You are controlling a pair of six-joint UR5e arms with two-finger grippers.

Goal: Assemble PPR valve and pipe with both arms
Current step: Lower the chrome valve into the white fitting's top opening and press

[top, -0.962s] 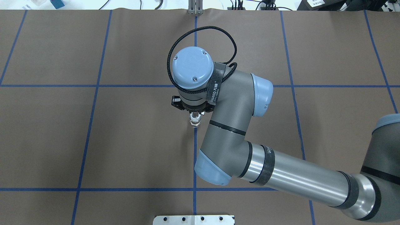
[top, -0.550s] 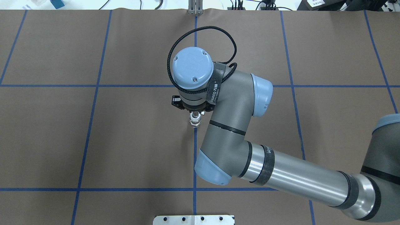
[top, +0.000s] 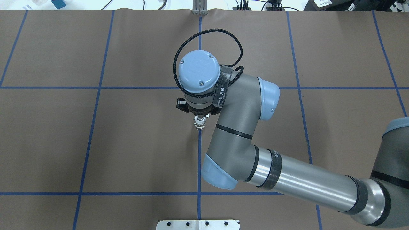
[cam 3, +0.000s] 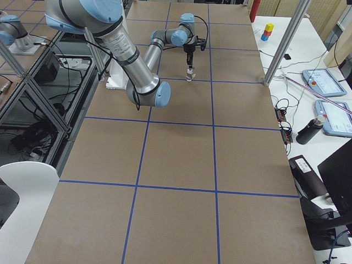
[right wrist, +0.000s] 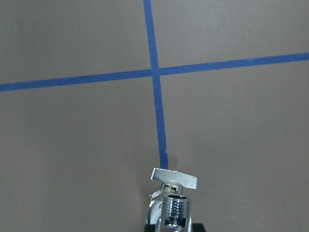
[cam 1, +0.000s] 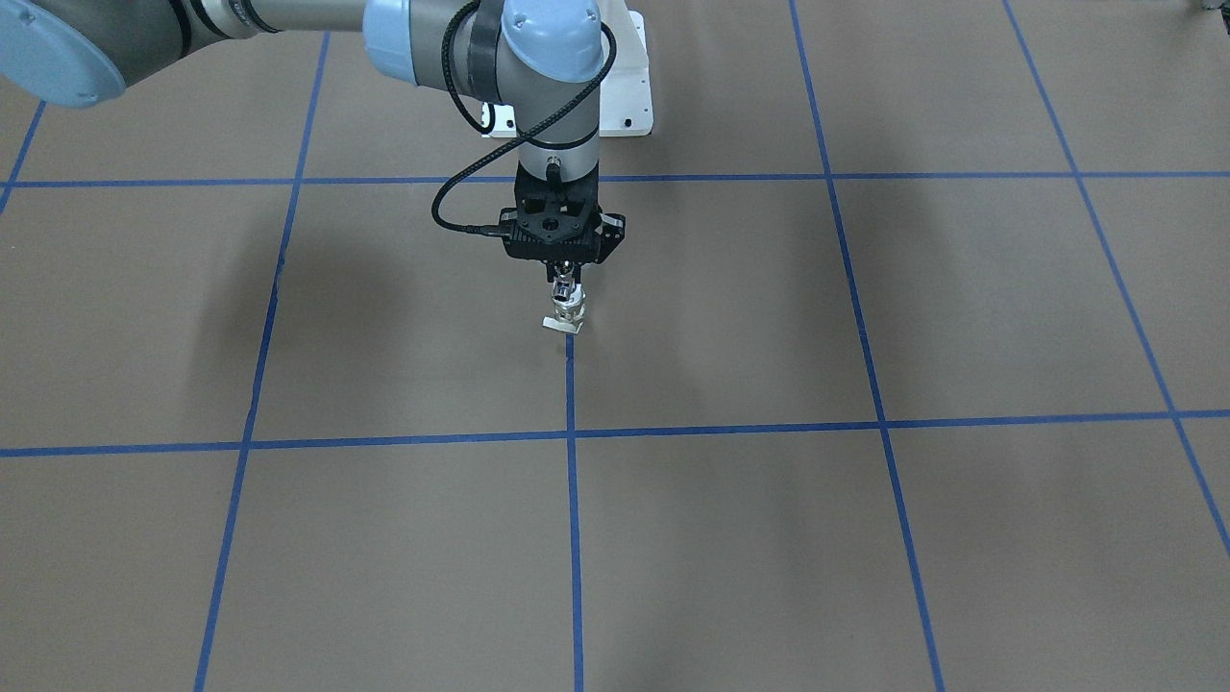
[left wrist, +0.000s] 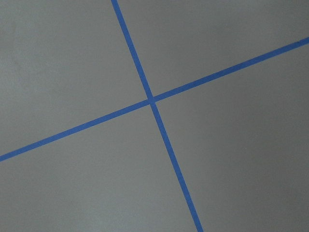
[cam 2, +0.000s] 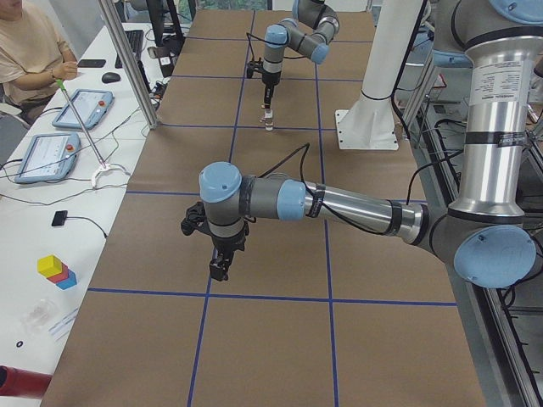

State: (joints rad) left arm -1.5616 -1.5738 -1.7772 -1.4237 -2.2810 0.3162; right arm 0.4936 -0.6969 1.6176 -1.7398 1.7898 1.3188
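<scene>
Brown table (top: pixel 64 143), blue tape grid (top: pixel 48 87); white desk (cam 2: pixel 34 203) alongside, aluminium post (cam 2: pixel 126 59).

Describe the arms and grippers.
The right arm and left arm are silver-grey tubes with light-blue joint caps and black bands. A black braided cable loops at the right wrist beside a strap with white lettering. The right gripper and left gripper are black.

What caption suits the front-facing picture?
The right gripper holds a small valve at a blue tape line.
</scene>
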